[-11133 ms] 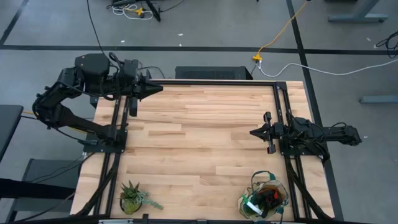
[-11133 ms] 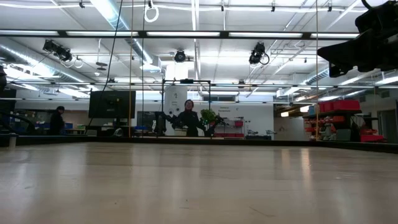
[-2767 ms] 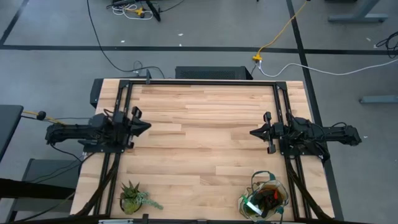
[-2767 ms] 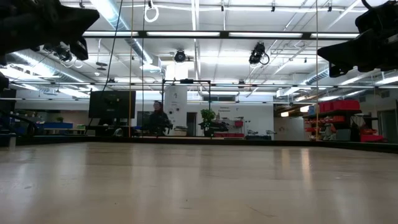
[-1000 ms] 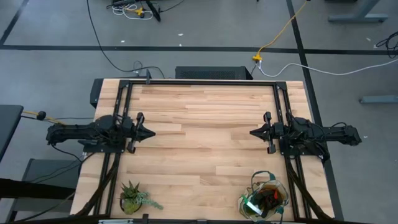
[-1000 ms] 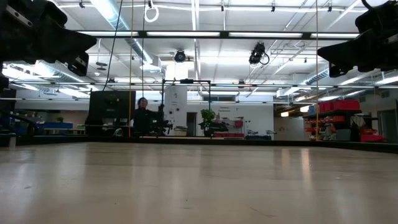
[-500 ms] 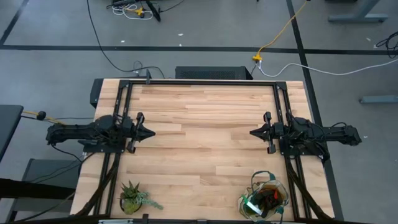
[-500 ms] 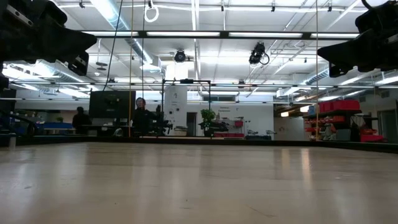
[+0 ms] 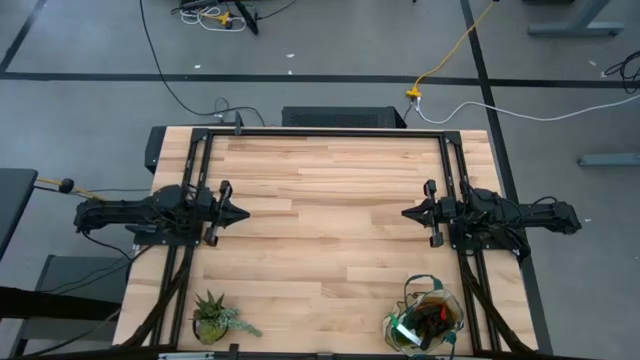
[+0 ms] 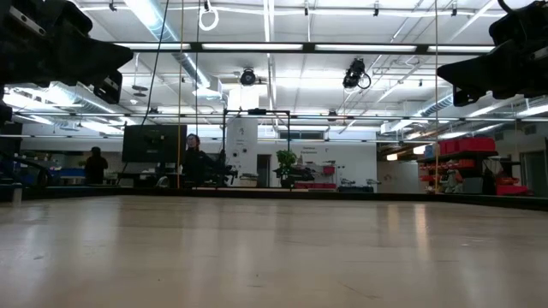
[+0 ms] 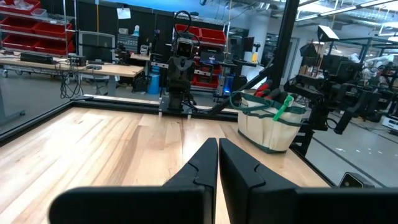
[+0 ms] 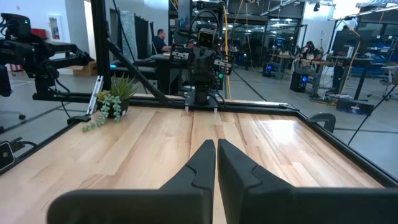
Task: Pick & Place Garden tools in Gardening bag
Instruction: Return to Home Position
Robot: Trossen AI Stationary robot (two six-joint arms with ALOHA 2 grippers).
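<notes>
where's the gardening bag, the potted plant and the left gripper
gardening bag (image 11: 268, 132), left wrist view, on its beige canvas side wall
potted plant (image 9: 212, 317), high view, on its spiky green top
left gripper (image 9: 244, 213), high view, at its closed fingertips

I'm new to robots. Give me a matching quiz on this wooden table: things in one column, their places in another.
1. beige canvas bag with dark green trim
2. small spiky green potted plant
3. left gripper
4. right gripper

A. shut, at the wooden table right side
B. corner on the left arm's side
C. shut, at the left side
D. corner on the right arm's side

Pairs: 1-D, 2-B, 3-C, 4-A
</notes>
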